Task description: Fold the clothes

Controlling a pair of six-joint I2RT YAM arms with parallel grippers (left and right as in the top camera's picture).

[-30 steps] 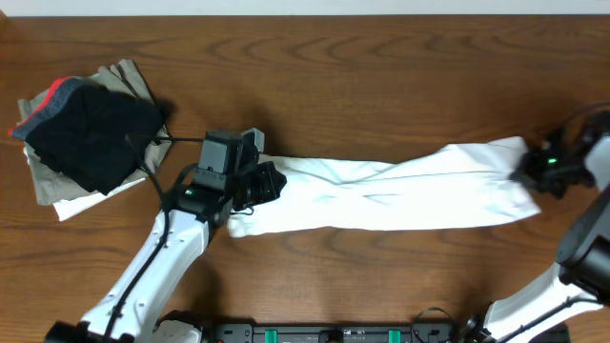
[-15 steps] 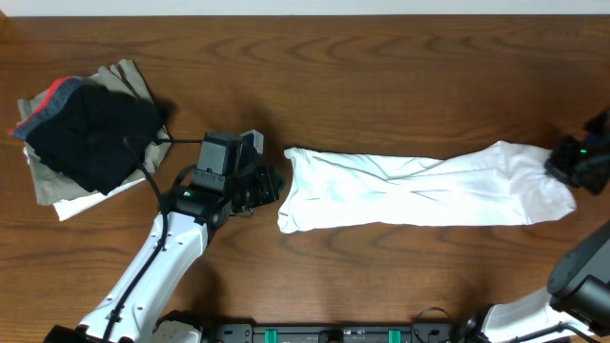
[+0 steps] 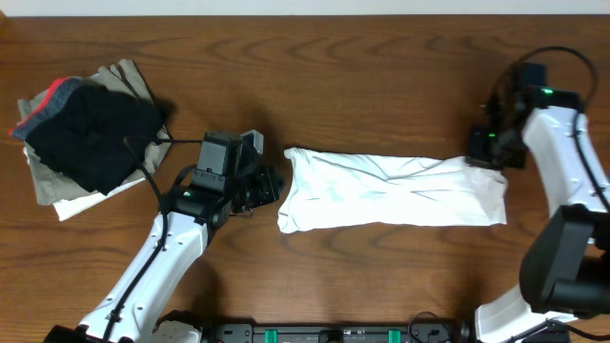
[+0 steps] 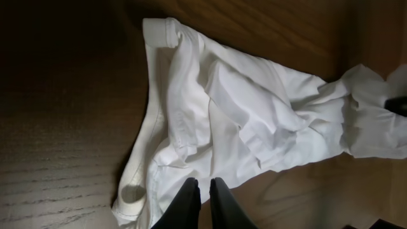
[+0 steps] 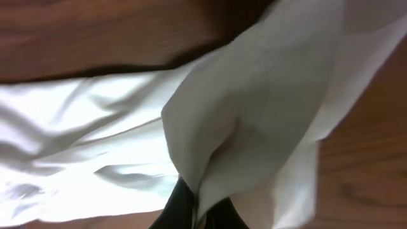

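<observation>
You have one white garment (image 3: 391, 191) on the table (image 3: 381, 57), two arms with one claw each, and one pile of other clothes at the far left. That pile counts three pieces as far as you can see: a black garment (image 3: 91, 138) with a red and grey band on top, a khaki garment (image 3: 129, 76) under it, and a pale cloth (image 3: 86, 202) poking out at the near edge.

Your left claw (image 3: 274, 187) is closed and holds nothing. From overhead it sits just beside the garment's left end, apart from it. In the left wrist view its dark fingers (image 4: 189, 202) stand almost together, with only a thin slit between them.

Your right claw (image 3: 486, 154) is clamped on the garment's right end, at the far corner. In the right wrist view its fingers (image 5: 180, 207) pinch a fold of the cloth, which rises from them in a loose peak.

The garment lies in the middle and right of the table as a long band running left to right. It is plain white, thin and heavily wrinkled, with creases along its length. Its left end shows a stitched hem and a rounded near corner. Its right end is bunched where the claw grips it.
</observation>
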